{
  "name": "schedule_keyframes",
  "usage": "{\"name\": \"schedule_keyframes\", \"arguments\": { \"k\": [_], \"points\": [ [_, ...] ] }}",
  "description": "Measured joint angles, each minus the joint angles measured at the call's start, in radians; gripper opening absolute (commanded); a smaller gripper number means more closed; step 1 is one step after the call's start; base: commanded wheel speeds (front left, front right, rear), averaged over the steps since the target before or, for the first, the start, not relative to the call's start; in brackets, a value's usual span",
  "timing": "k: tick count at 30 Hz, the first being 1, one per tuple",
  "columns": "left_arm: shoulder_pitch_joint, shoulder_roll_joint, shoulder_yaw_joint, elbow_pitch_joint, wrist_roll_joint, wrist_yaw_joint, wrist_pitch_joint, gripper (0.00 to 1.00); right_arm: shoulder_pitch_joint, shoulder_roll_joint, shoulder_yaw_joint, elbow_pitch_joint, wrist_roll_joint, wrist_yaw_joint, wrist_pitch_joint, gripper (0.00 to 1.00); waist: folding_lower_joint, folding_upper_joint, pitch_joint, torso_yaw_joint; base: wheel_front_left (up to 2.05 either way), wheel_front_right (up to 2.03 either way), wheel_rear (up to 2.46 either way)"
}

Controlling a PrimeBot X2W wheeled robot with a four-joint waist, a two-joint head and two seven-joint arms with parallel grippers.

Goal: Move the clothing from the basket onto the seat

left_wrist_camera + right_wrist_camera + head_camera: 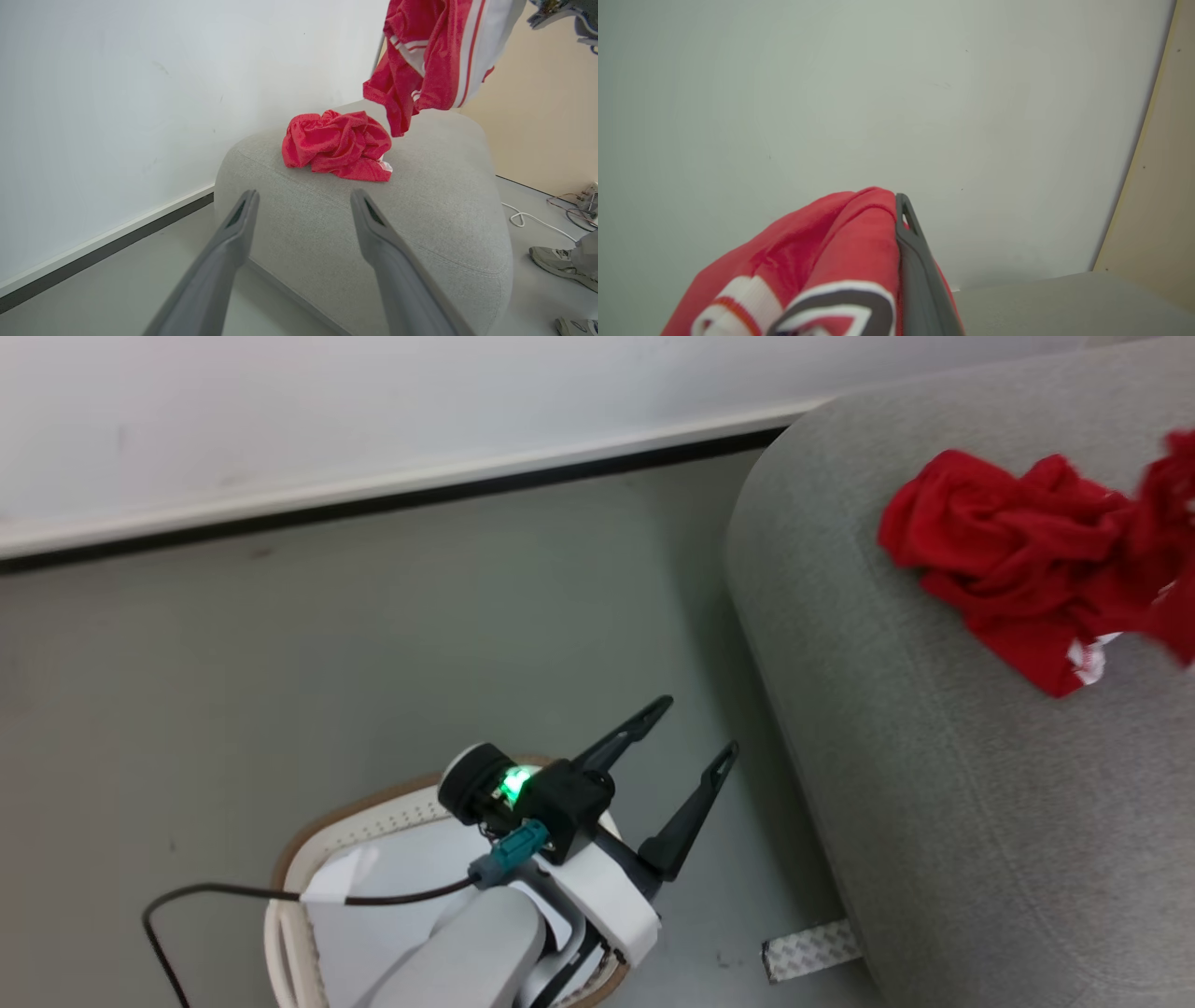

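Note:
A crumpled heap of red clothing lies on the light grey seat. Another red garment with white stripes hangs in the air above the seat, and its blurred edge shows at the right of the head view. My right gripper is shut on this garment, which covers one finger. My left gripper stands open and holds nothing, just above the basket and left of the seat. My forearm hides much of the basket; only pale lining shows inside.
A white wall with a dark baseboard runs behind the grey floor. A strip of patterned tape lies by the seat's base. A person's shoes and loose cables are on the floor past the seat.

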Motion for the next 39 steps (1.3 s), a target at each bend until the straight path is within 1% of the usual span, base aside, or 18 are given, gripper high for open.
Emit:
{"name": "schedule_keyframes", "arguments": {
  "k": [3,6,10,15,18,21,24,25,26,27,28,29,30,35,36,37,39],
  "points": [
    [-0.023,0.007,0.000,0.003,0.009,-0.002,0.000,1.00,-0.079,-0.053,-0.022,0.068,0.005,0.000,0.000,0.00,0.0000,-0.0001,0.050,0.023,0.00,0.00,0.00],
    [-0.047,0.013,0.001,0.002,0.016,-0.002,0.001,1.00,-0.146,-0.083,-0.015,0.148,-0.012,0.000,0.000,0.00,0.0000,0.0000,0.099,0.049,0.00,0.00,0.00],
    [-0.076,0.022,0.002,-0.005,0.023,0.002,0.004,1.00,-0.202,-0.082,0.029,0.262,-0.047,0.000,0.000,0.00,0.0001,0.0000,0.161,0.085,0.00,0.00,0.00],
    [-0.108,0.032,0.004,-0.020,0.030,0.006,0.012,1.00,-0.257,-0.066,0.119,0.419,-0.063,0.000,0.015,0.00,0.0001,-0.0001,0.229,0.122,0.00,0.00,0.00],
    [-0.125,0.032,0.005,-0.024,0.032,0.010,0.015,1.00,-0.271,-0.058,0.194,0.504,-0.063,0.000,0.056,0.00,0.0000,-0.0001,0.265,0.139,0.00,0.00,0.00],
    [-0.127,0.033,0.003,-0.023,0.033,0.012,0.015,1.00,-0.274,-0.045,0.264,0.555,-0.031,0.000,0.099,0.00,0.0001,-0.0001,0.288,0.152,0.00,0.00,0.00],
    [-0.128,0.034,0.004,-0.019,0.033,0.015,0.014,1.00,-0.283,-0.057,0.309,0.577,0.007,0.000,0.109,0.00,0.0000,-0.0001,0.290,0.154,0.00,0.00,0.00],
    [-0.128,0.034,0.004,-0.018,0.033,0.015,0.013,1.00,-0.286,-0.059,0.324,0.583,0.018,0.000,0.108,0.06,0.0000,-0.0001,0.287,0.152,0.00,0.00,0.00],
    [-0.128,0.035,0.005,-0.016,0.032,0.016,0.011,1.00,-0.287,-0.061,0.339,0.587,0.027,0.000,0.104,0.14,0.0000,-0.0001,0.284,0.150,0.00,0.00,0.00],
    [-0.128,0.037,0.006,-0.013,0.031,0.016,0.010,1.00,-0.287,-0.062,0.356,0.589,0.035,0.000,0.101,0.28,0.0000,-0.0001,0.279,0.147,0.00,0.00,0.00],
    [-0.128,0.038,0.007,-0.010,0.031,0.016,0.010,1.00,-0.287,-0.064,0.374,0.588,0.037,0.000,0.092,0.45,0.0000,-0.0001,0.274,0.143,0.00,0.00,0.00],
    [-0.128,0.039,0.007,-0.007,0.029,0.016,0.008,1.00,-0.287,-0.068,0.392,0.587,0.043,0.000,0.083,0.79,0.0000,-0.0001,0.267,0.140,0.00,0.00,0.00],
    [-0.127,0.039,0.009,-0.004,0.026,0.016,0.008,1.00,-0.287,-0.071,0.411,0.585,0.050,0.000,0.083,1.00,0.0000,-0.0001,0.260,0.137,0.00,0.00,0.00],
    [-0.110,0.037,0.026,0.009,0.006,0.024,0.006,1.00,-0.274,-0.088,0.513,0.576,0.087,0.000,0.079,1.00,0.0000,-0.0001,0.204,0.121,0.00,0.00,0.00],
    [-0.105,0.037,0.030,0.011,0.005,0.024,0.006,1.00,-0.264,-0.093,0.537,0.570,0.091,0.000,0.080,1.00,-0.0001,-0.0001,0.190,0.119,0.00,0.00,0.00],
    [-0.091,0.037,0.042,0.015,-0.002,0.030,0.003,1.00,-0.236,-0.102,0.587,0.558,0.100,0.000,0.086,1.00,-0.0001,-0.0001,0.159,0.115,0.00,0.00,0.00],
    [-0.071,0.040,0.062,0.017,-0.014,0.039,0.002,1.00,-0.211,-0.120,0.631,0.539,0.111,0.000,0.087,1.00,-0.0002,-0.0001,0.123,0.112,0.00,0.00,0.00]
  ]
}}
